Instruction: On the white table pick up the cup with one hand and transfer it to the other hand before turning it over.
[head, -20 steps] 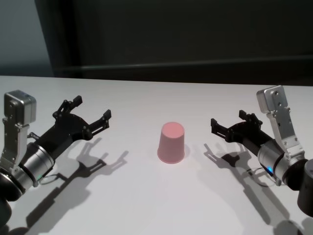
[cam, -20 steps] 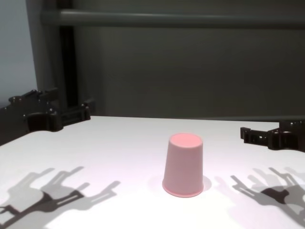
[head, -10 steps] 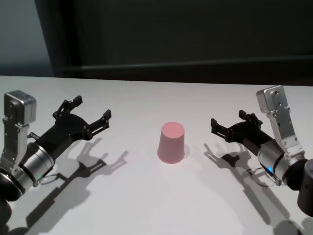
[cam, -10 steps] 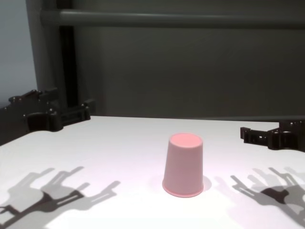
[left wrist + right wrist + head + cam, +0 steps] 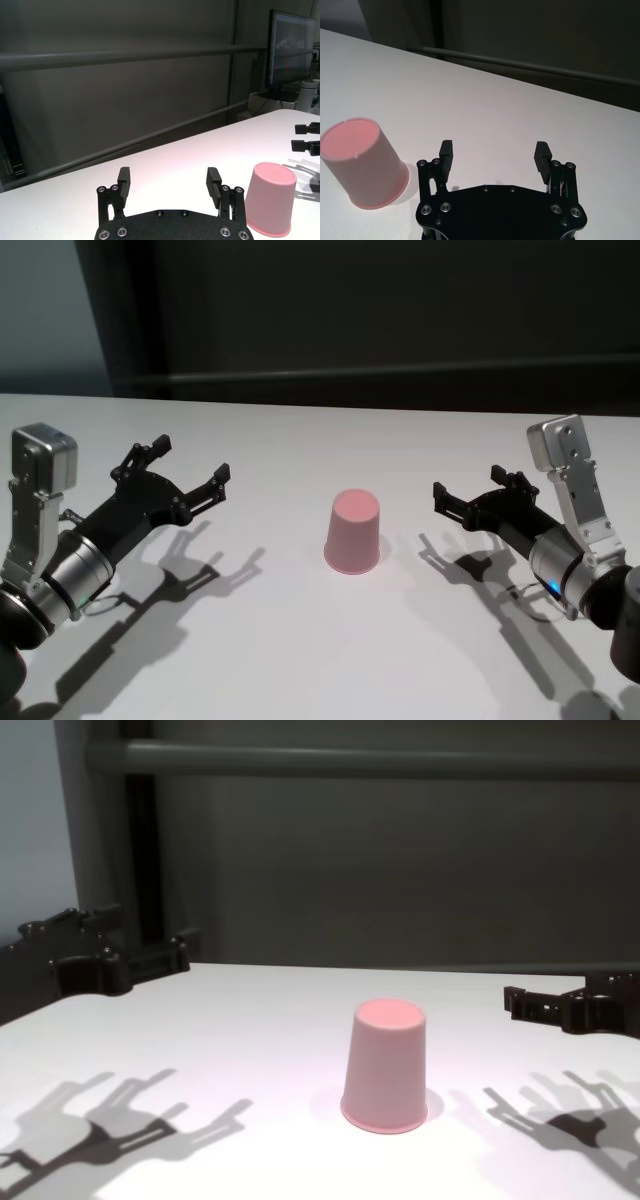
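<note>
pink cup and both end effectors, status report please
Left end effector open, hovering left of cup. Right end effector open, hovering right of it. Small pink plastic tumbler upside down on plain white table, untouched. Nothing in the way.

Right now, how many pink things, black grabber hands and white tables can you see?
Pink: 1, the cup, standing upside down.
Black: 2, the left gripper and the right gripper, both open, one on each side of the cup.
White: 1, the white table.
Total: 4
</note>
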Robot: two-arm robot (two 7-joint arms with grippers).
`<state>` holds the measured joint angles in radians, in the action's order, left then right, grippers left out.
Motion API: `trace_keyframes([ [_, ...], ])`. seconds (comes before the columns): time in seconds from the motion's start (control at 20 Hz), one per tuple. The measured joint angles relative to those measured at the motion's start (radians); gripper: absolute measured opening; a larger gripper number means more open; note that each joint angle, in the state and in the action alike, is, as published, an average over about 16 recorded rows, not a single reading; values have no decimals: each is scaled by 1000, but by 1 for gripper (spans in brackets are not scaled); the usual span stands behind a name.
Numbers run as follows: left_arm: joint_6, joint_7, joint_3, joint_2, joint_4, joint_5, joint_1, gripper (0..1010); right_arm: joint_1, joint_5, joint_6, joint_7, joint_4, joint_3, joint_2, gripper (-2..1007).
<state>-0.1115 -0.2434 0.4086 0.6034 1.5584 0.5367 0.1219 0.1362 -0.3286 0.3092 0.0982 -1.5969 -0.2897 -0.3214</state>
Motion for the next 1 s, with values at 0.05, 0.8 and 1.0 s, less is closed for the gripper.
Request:
trace_keyframes([
  [0.05,0,0,0,0,0,0,0,1001,0,0,0,0,0,0,0,1002],
  [0.8,0,0,0,0,0,0,0,1001,0,0,0,0,0,0,0,1002],
  [1.0,0,0,0,0,0,0,0,1001,0,0,0,0,0,0,0,1002],
])
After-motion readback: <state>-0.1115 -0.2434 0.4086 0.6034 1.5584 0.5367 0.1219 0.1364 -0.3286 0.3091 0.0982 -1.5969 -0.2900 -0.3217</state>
